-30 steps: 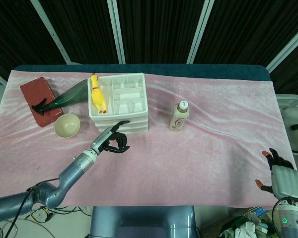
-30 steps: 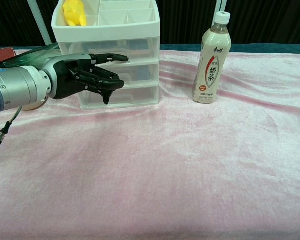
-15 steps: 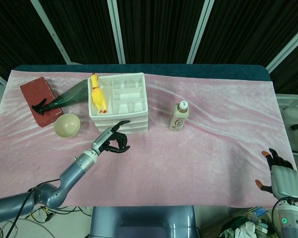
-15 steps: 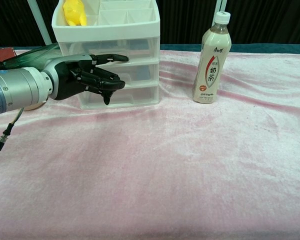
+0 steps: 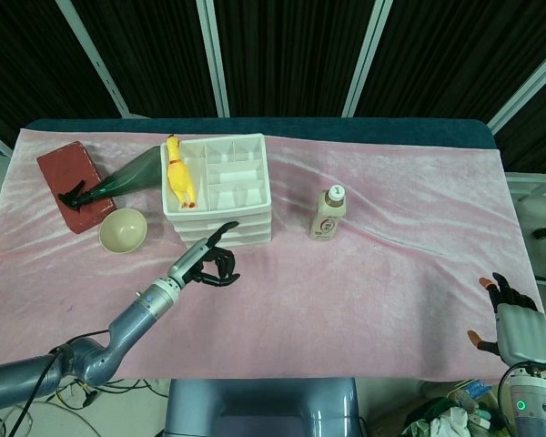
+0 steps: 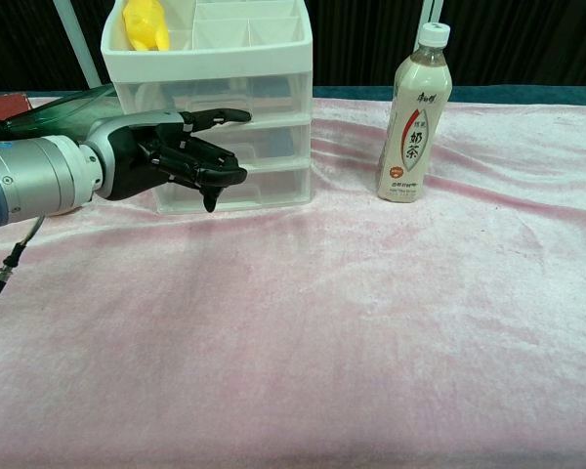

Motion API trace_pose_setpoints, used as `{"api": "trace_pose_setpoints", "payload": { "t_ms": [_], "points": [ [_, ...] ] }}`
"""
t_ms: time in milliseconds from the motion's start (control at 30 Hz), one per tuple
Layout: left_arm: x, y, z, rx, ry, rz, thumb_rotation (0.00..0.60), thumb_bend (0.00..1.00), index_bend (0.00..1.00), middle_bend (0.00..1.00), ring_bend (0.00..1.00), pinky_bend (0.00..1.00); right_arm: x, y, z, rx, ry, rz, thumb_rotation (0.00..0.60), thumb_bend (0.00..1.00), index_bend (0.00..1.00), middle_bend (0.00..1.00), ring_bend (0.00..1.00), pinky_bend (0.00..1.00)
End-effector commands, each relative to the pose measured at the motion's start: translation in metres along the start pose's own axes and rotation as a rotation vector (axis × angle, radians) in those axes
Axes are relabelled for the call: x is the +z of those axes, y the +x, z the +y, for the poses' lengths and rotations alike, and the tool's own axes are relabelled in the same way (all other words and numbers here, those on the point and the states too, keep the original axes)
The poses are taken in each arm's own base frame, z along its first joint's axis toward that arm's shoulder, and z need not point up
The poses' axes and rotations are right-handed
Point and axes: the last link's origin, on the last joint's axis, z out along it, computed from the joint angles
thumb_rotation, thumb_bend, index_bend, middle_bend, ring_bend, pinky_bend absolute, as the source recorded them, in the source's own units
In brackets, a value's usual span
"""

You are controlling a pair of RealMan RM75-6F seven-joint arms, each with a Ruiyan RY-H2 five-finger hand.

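A worktop (image 5: 419, 146) runs across the room under a rumpled pink cloth (image 5: 391, 273), with a dark teal edge showing along the far side. On the cloth, left of centre, stands a white drawer unit (image 5: 227, 196). Right of it, apart, a milk tea bottle (image 5: 328, 215) stands upright. Over on the left lies a red brick (image 5: 62, 168), a dark green bottle (image 5: 127, 175) on its side beside it, and a cream bowl (image 5: 122, 229) just in front.
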Motion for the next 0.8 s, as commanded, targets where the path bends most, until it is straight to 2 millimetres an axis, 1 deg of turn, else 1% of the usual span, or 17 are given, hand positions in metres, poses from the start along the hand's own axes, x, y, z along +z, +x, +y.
{"api": "trace_pose_setpoints", "payload": {
  "t_ms": [33, 800],
  "points": [
    [-0.001, -0.001, 0.000, 0.005, -0.002, -0.002, 0.600, 0.30, 0.00, 0.65, 0.60, 0.58, 0.000, 0.000, 0.000, 0.001, -0.001, -0.001, 0.600, 0.10, 0.18, 0.08, 0.19, 0.21],
    [-0.009, -0.012, 0.000, 0.050, -0.011, -0.033, 0.600, 0.30, 0.00, 0.65, 0.60, 0.58, 0.000, -0.001, -0.001, -0.005, -0.002, -0.005, 0.600, 0.10, 0.18, 0.08, 0.19, 0.21]
  ]
}}
